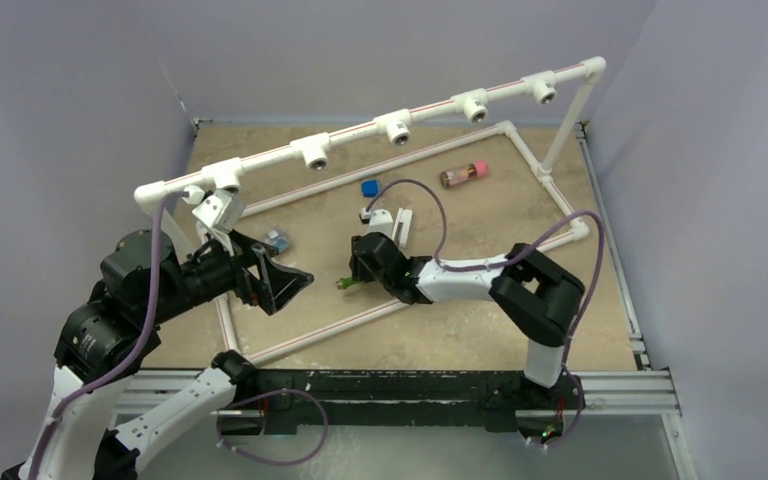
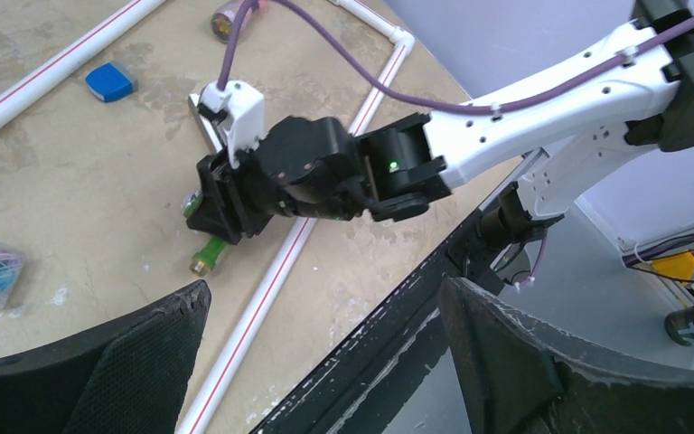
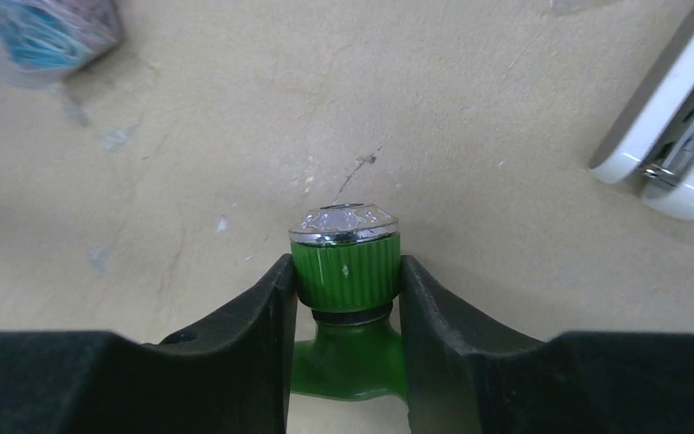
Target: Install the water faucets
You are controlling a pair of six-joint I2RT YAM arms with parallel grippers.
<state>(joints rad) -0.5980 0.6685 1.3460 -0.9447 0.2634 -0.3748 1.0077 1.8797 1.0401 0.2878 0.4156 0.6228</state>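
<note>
A bright green faucet [image 3: 345, 271] with a ribbed knob and a shiny cap lies low at the tabletop, and my right gripper [image 3: 345, 280] is shut on its knob. It shows under the right gripper [image 1: 358, 275] in the top view [image 1: 345, 284], and its green stem with a brass tip sticks out in the left wrist view [image 2: 210, 250]. My left gripper [image 1: 295, 280] is open and empty, held in the air left of the faucet. A raised white pipe rail [image 1: 360, 133] with several tee sockets [image 1: 397, 127] crosses the back.
A white pipe frame [image 1: 330, 330] lies on the table around the work area. A blue cap [image 1: 369, 187], a brown bottle [image 1: 463, 173], a white stapler-like object [image 1: 390, 222] and a clear packet [image 1: 277, 240] lie inside it. The black table rail [image 1: 410, 385] runs along the front.
</note>
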